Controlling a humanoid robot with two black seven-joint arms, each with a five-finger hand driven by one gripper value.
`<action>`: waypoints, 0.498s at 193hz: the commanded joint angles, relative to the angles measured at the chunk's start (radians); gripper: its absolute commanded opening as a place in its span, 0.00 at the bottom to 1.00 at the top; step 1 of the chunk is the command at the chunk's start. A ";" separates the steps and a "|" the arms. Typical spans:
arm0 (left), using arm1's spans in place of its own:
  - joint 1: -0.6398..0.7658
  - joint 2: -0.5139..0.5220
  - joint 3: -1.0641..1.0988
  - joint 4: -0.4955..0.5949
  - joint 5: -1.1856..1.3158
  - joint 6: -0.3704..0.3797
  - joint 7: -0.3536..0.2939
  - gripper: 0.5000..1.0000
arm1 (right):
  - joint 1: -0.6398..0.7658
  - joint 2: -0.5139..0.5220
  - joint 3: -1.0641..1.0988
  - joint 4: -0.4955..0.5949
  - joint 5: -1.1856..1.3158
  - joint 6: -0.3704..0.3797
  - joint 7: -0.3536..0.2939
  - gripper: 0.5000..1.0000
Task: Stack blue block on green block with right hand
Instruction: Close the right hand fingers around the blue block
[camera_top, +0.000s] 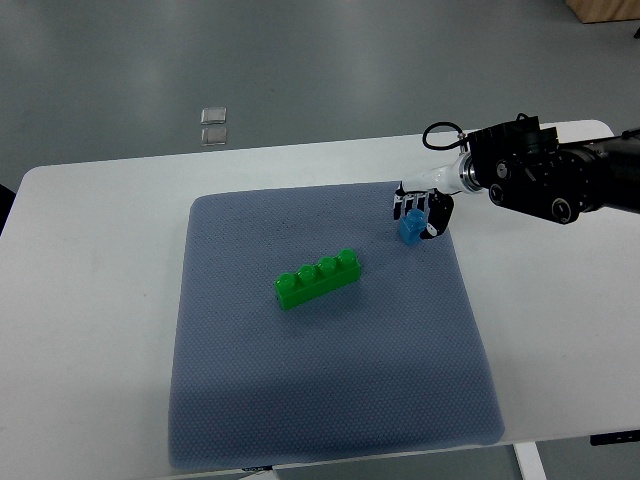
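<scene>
A long green block (318, 279) with a row of studs lies on the grey-blue mat (330, 400), left of centre, angled slightly. A small blue block (411, 228) is at the mat's upper right. My right hand (419, 211) comes in from the right edge and its fingers are curled around the blue block, up and to the right of the green block. I cannot tell whether the blue block rests on the mat or is just off it. The left arm is out of view.
The mat lies on a white table (90, 300). The black right forearm (560, 175) with a looped cable stretches over the table's right side. Two small clear squares (213, 125) lie on the grey floor beyond the table's far edge.
</scene>
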 joint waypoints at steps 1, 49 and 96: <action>0.000 0.000 0.000 0.000 0.000 0.000 0.000 1.00 | -0.006 0.001 0.000 -0.001 -0.009 -0.005 0.000 0.38; 0.000 0.000 0.000 0.000 0.000 0.000 0.000 1.00 | -0.012 0.007 0.000 -0.001 -0.011 -0.018 0.000 0.26; 0.000 0.000 0.000 0.000 0.000 0.000 0.000 1.00 | -0.013 0.008 -0.002 -0.003 -0.012 -0.021 0.002 0.10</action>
